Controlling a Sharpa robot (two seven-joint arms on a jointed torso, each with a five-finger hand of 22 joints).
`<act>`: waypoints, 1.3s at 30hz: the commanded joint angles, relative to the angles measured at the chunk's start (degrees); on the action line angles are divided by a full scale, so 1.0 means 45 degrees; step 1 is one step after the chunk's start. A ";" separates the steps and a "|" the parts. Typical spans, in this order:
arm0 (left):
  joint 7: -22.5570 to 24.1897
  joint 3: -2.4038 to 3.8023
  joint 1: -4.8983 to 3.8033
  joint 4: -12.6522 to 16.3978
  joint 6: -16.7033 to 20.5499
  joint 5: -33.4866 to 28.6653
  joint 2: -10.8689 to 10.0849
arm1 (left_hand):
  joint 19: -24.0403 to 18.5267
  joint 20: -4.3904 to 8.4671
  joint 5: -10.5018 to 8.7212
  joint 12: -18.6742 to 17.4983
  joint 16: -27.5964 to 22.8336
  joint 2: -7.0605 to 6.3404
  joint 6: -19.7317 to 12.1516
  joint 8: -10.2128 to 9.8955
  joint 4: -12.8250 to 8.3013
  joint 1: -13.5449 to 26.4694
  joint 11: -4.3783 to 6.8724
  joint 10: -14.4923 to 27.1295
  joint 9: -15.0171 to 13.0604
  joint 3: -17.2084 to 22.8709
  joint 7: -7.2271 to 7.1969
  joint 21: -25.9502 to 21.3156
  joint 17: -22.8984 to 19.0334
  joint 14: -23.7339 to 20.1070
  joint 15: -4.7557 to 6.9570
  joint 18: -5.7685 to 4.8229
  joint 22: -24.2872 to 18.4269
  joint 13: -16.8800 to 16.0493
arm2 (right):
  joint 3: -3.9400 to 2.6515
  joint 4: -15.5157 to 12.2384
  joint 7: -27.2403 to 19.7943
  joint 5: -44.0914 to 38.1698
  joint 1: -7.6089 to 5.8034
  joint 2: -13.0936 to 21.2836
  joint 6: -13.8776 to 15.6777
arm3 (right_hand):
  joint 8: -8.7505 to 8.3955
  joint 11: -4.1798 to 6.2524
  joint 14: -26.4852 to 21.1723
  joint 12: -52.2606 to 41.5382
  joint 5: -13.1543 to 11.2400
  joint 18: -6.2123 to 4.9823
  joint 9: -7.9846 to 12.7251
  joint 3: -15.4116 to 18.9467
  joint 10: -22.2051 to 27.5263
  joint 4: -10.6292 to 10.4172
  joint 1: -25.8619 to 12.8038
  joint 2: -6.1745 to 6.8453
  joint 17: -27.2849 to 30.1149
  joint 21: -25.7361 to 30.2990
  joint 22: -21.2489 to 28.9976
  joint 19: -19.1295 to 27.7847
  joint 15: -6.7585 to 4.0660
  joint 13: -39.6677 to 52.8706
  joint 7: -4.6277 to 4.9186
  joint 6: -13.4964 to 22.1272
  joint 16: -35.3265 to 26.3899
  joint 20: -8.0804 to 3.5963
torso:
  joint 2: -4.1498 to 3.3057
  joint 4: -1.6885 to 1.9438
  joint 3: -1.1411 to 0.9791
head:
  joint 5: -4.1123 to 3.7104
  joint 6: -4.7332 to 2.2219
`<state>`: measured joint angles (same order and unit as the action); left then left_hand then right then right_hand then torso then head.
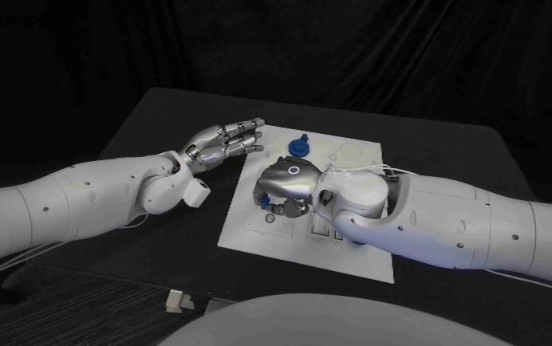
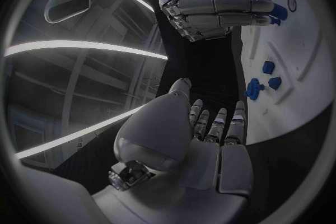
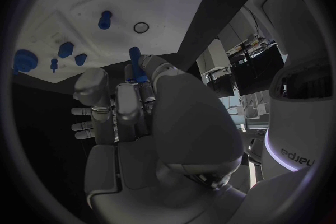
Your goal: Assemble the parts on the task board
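The white task board lies mid-table. My right hand hovers over its left-middle with fingers curled and holds a blue peg, whose tip pokes out past the fingers. My left hand floats at the board's far left edge, fingers straight and apart, holding nothing. A larger round blue part sits at the board's far side, and several small blue parts lie near it. Another blue peg stands on the board beside a small ring.
The black table reaches out around the board on all sides. A small pale object lies at the table's near left edge. Pale moulded outlines mark the board's far right corner.
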<state>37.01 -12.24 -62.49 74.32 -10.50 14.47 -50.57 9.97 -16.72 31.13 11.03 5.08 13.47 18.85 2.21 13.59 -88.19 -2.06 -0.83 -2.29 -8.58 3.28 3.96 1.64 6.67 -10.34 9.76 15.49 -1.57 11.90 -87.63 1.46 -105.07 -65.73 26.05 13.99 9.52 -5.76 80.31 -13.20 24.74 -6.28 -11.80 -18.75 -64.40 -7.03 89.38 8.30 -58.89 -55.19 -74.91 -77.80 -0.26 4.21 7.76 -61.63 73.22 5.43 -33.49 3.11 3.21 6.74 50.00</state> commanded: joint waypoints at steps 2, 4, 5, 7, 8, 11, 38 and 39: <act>0.0190 0.0012 0.0018 0.0030 -0.0165 -0.0062 0.0020 | 0.0051 -0.0018 0.0085 -0.0004 0.0037 0.0112 0.0002 0.0050 -0.0017 -0.0007 -0.0051 0.0011 -0.0007 0.0087 0.0025 0.0052 0.0008 -0.0070 -0.0062 -0.0255 -0.0011 -0.0003 | -0.0011 0.0074 -0.0134 -0.0356 0.0128 -0.0031 -0.0274 | -0.0064 0.0397 0.0044 0.0069 -0.0070 -0.0014 -0.0013 -0.0075 -0.0535 0.0041 -0.0118 0.0013 -0.0013 -0.0049 -0.1509 -0.0013 -0.0064 0.0011 -0.0051 0.0020 0.0046 -0.0021 | 0.0006 -0.0007 0.0003 | -0.0002 0.0000; 0.0183 0.0012 0.0019 0.0039 -0.0178 -0.0062 0.0017 | 0.0051 -0.0018 0.0085 -0.0004 0.0037 0.0112 0.0002 0.0050 -0.0017 -0.0007 -0.0051 0.0011 -0.0007 0.0087 0.0025 0.0052 0.0008 -0.0070 -0.0062 -0.0255 -0.0011 -0.0003 | -0.0011 0.0096 -0.0116 -0.0360 0.0207 -0.0024 -0.0260 | -0.0096 0.0395 0.0043 0.0093 -0.0080 -0.0018 -0.0007 -0.0104 -0.0536 0.0068 -0.0111 0.0012 0.0004 -0.0032 -0.1503 -0.0004 -0.0066 0.0009 -0.0048 0.0051 0.0034 -0.0024 | 0.0014 -0.0019 0.0003 | 0.0015 0.0000; 0.0181 0.0012 0.0019 0.0037 -0.0182 -0.0062 0.0018 | 0.0051 -0.0018 0.0085 -0.0004 0.0037 0.0112 0.0002 0.0050 -0.0017 -0.0007 -0.0051 0.0011 -0.0007 0.0087 0.0025 0.0052 0.0008 -0.0070 -0.0062 -0.0255 -0.0011 -0.0003 | -0.0011 0.0106 -0.0113 -0.0361 0.0237 -0.0023 -0.0255 | -0.0096 0.0395 0.0043 0.0093 -0.0080 -0.0018 -0.0007 -0.0104 -0.0536 0.0068 -0.0111 0.0012 0.0004 -0.0032 -0.1503 -0.0004 -0.0066 0.0009 -0.0048 0.0051 0.0034 -0.0024 | 0.0012 -0.0019 0.0003 | 0.0007 0.0000; 0.0178 0.0012 0.0020 0.0027 -0.0186 -0.0062 0.0022 | 0.0046 -0.0018 0.0096 -0.0012 0.0034 0.0131 0.0002 0.0049 -0.0016 -0.0008 -0.0044 0.0013 -0.0007 0.0111 0.0032 0.0048 0.0007 -0.0078 -0.0061 -0.0260 -0.0026 -0.0002 | -0.0011 0.0123 -0.0109 -0.0363 0.0303 -0.0025 -0.0251 | -0.0116 0.0394 0.0040 0.0108 -0.0080 -0.0018 -0.0004 -0.0125 -0.0539 0.0087 -0.0105 0.0010 0.0018 -0.0033 -0.1503 -0.0002 -0.0066 0.0008 -0.0043 0.0068 0.0024 -0.0026 | 0.0010 -0.0029 0.0001 | 0.0009 0.0000; 0.0178 0.0012 0.0020 0.0023 -0.0186 -0.0062 0.0024 | 0.0046 -0.0018 0.0096 -0.0012 0.0034 0.0131 0.0002 0.0049 -0.0016 -0.0008 -0.0044 0.0013 -0.0007 0.0111 0.0032 0.0048 0.0007 -0.0078 -0.0061 -0.0260 -0.0026 -0.0002 | -0.0011 0.0128 -0.0111 -0.0363 0.0332 -0.0026 -0.0251 | -0.0116 0.0394 0.0040 0.0108 -0.0080 -0.0018 -0.0004 -0.0125 -0.0539 0.0087 -0.0105 0.0010 0.0018 -0.0033 -0.1503 -0.0002 -0.0066 0.0008 -0.0043 0.0068 0.0024 -0.0026 | 0.0009 -0.0031 0.0001 | 0.0012 0.0000; 0.0175 0.0012 0.0020 0.0014 -0.0182 -0.0062 0.0024 | 0.0046 -0.0018 0.0096 -0.0012 0.0034 0.0131 0.0002 0.0049 -0.0016 -0.0008 -0.0044 0.0013 -0.0007 0.0111 0.0032 0.0048 0.0007 -0.0078 -0.0061 -0.0260 -0.0026 -0.0002 | -0.0011 0.0128 -0.0112 -0.0365 0.0420 -0.0023 -0.0254 | -0.0116 0.0394 0.0040 0.0108 -0.0080 -0.0018 -0.0004 -0.0125 -0.0539 0.0087 -0.0105 0.0010 0.0018 -0.0033 -0.1503 -0.0002 -0.0066 0.0008 -0.0043 0.0068 0.0024 -0.0026 | 0.0021 -0.0039 -0.0002 | 0.0035 0.0000; 0.0099 0.0012 0.0034 -0.0093 -0.0261 -0.0062 0.0087 | 0.0045 -0.0017 0.0112 -0.0023 0.0032 0.0155 -0.0010 0.0045 -0.0013 -0.0006 -0.0042 0.0016 -0.0004 0.0143 0.0034 0.0045 0.0006 -0.0085 -0.0060 -0.0267 -0.0038 0.0000 | -0.0010 -0.0067 0.0052 -0.0366 0.0564 0.0337 -0.0694 | -0.0191 0.0384 -0.0001 0.0158 -0.0031 -0.0035 0.0001 -0.0227 -0.0581 0.0191 -0.0064 0.0002 0.0141 0.0058 -0.1480 0.0050 -0.0064 0.0013 -0.0020 0.0113 -0.0059 -0.0032 | 0.0022 -0.0035 -0.0003 | 0.0024 0.0000; 0.0096 0.0012 0.0035 -0.0098 -0.0265 -0.0062 0.0093 | 0.0045 -0.0017 0.0112 -0.0023 0.0032 0.0155 -0.0010 0.0045 -0.0013 -0.0006 -0.0042 0.0016 -0.0004 0.0143 0.0034 0.0045 0.0006 -0.0085 -0.0060 -0.0267 -0.0038 0.0000 | -0.0010 -0.0062 0.0052 -0.0366 0.0572 0.0333 -0.0705 | -0.0191 0.0384 -0.0001 0.0158 -0.0031 -0.0035 0.0001 -0.0227 -0.0581 0.0191 -0.0064 0.0002 0.0141 0.0058 -0.1480 0.0050 -0.0064 0.0013 -0.0020 0.0113 -0.0059 -0.0032 | 0.0023 -0.0035 -0.0004 | 0.0019 0.0000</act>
<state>36.93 -12.23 -62.45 73.84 -10.86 14.47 -50.30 9.97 -16.72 31.35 11.03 5.08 13.46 18.85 2.21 13.59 -88.20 -2.06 -0.83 -2.27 -8.26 3.28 3.95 1.64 6.47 -10.54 9.22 15.37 -1.57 11.87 -87.78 1.17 -106.20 -63.36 27.49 11.92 9.02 -5.78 80.31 -12.18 24.52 -6.28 -11.79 -19.54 -64.77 -6.23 89.08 8.62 -58.30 -55.19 -74.90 -77.80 -0.26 4.22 7.60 -61.47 73.22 5.43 -33.38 2.97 3.19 6.89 50.00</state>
